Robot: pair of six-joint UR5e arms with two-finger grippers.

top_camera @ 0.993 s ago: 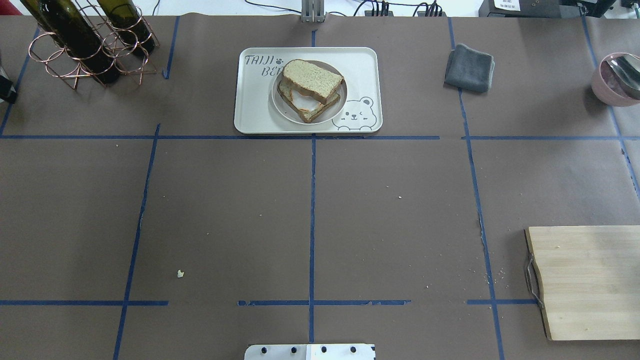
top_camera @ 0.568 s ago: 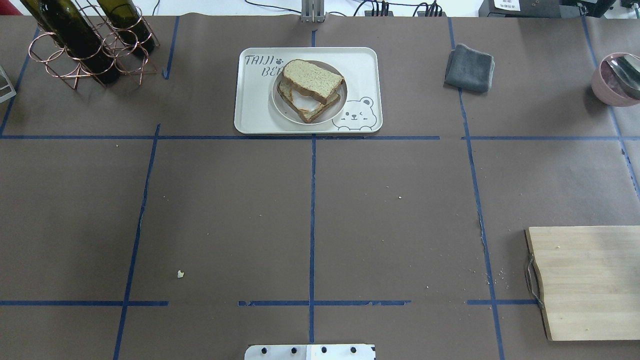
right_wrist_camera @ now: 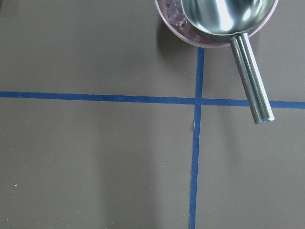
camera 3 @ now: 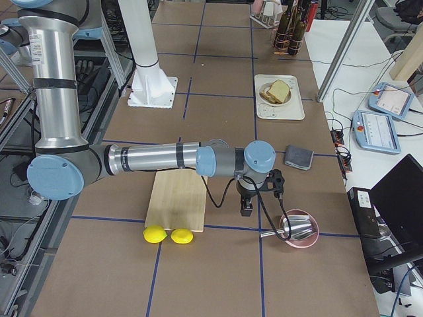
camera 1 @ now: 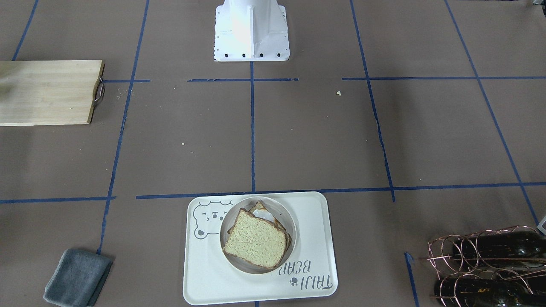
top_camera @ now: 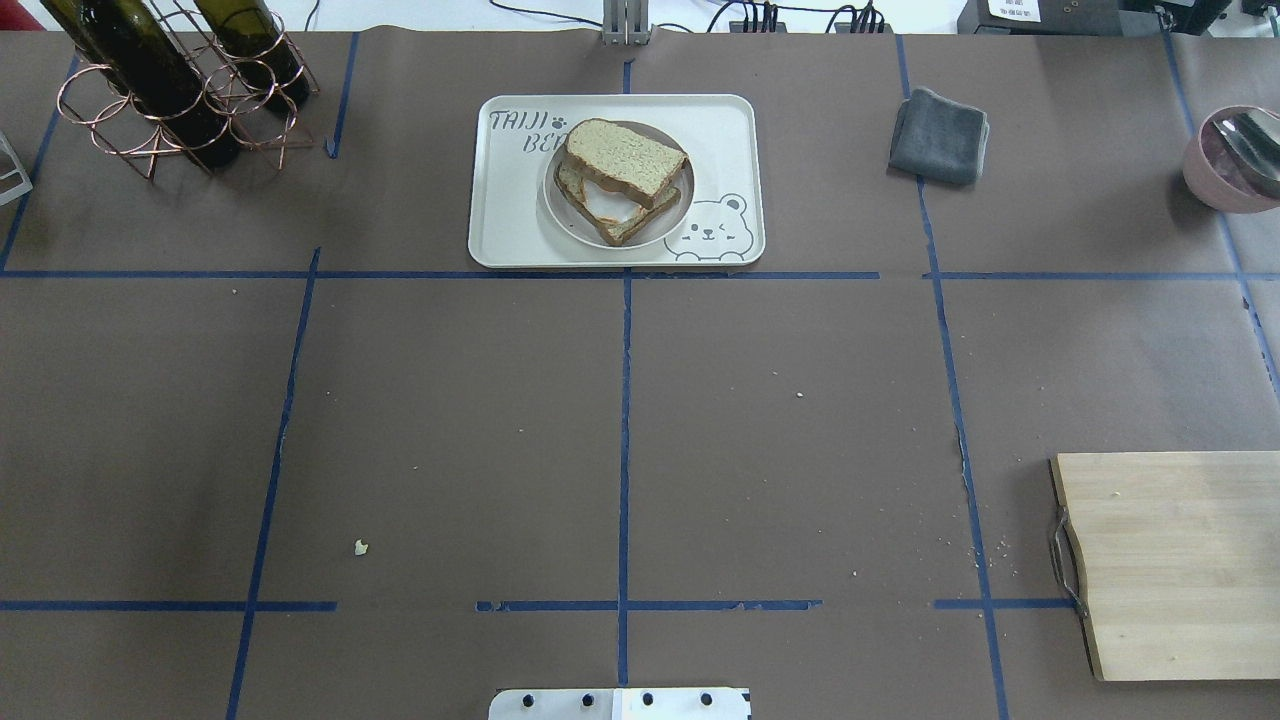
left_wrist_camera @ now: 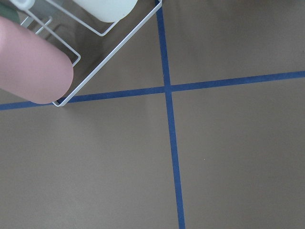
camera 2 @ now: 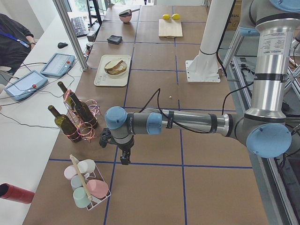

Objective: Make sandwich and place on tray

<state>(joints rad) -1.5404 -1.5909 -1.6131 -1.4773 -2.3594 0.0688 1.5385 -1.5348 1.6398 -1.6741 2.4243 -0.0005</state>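
Observation:
The sandwich [top_camera: 622, 165], two tan slices with white egg between them, lies on a small round white plate [top_camera: 674, 214]. The plate stands on the white bear tray [top_camera: 510, 220] at the table's far middle. Sandwich [camera 1: 256, 244] and tray [camera 1: 315, 230] also show in the front view. My left gripper [camera 2: 124, 161] hangs over the table far to the left, next to a cup rack. My right gripper [camera 3: 246, 211] hangs far to the right, next to a pink bowl. I cannot tell whether either gripper is open or shut. No fingers show in the wrist views.
A copper rack with wine bottles [top_camera: 180, 80] stands far left. A grey cloth [top_camera: 940, 135] lies right of the tray. A pink bowl with a metal scoop [top_camera: 1235, 155] sits far right. A wooden board [top_camera: 1180, 560] lies near right, two lemons [camera 3: 168, 234] beyond it. The cup rack [camera 2: 86, 183] holds several cups.
A dark part at the overhead view's left edge has moved out of view, and a white rack corner shows there now. The sandwich and tray have not moved.

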